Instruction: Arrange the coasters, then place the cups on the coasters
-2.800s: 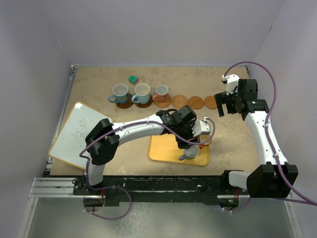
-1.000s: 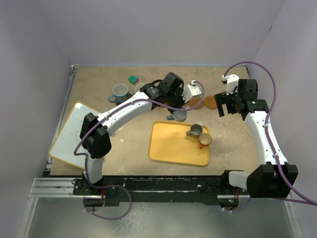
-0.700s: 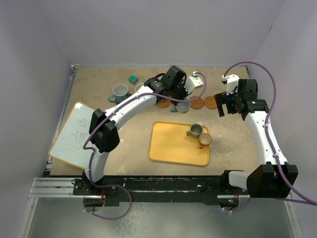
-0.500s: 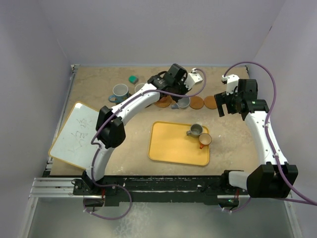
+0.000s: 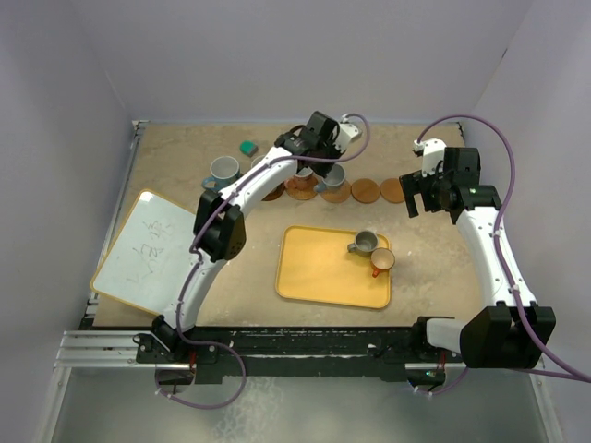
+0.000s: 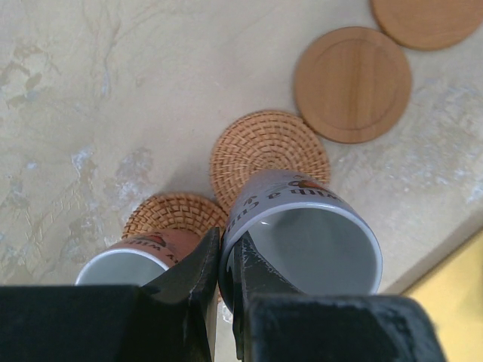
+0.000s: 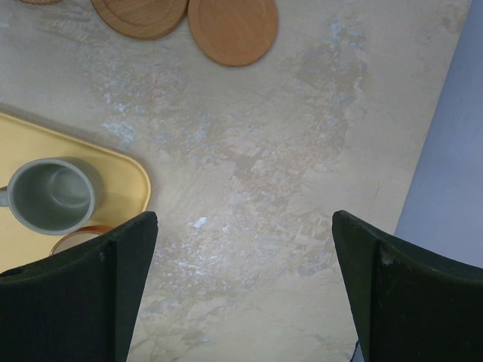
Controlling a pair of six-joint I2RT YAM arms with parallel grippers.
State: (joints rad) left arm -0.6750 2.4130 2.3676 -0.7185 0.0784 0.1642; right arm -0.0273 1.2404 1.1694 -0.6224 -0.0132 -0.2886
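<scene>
My left gripper (image 6: 224, 245) (image 5: 320, 166) is shut on the rim of a pale grey cup (image 6: 302, 234) (image 5: 334, 175), one finger inside it. The cup hangs over the near part of a woven coaster (image 6: 269, 162); whether it touches I cannot tell. Just left of it a pinkish cup (image 6: 139, 256) stands on another woven coaster (image 6: 175, 215). Two smooth wooden coasters (image 6: 352, 84) (image 6: 426, 19) lie bare further right. A small grey cup (image 5: 367, 243) and an orange-brown cup (image 5: 382, 261) sit on the yellow tray (image 5: 319, 277). My right gripper (image 7: 243, 219) (image 5: 416, 198) hangs open over bare table.
A blue mug (image 5: 224, 170) stands at the left end of the coaster row, and my left arm partly hides another beside it. A teal block (image 5: 247, 147) lies behind them. A whiteboard (image 5: 143, 249) sits at the table's left edge.
My left arm has carried the pale cup from the tray back to the coaster row, beside the pinkish cup. The right arm has not moved.
</scene>
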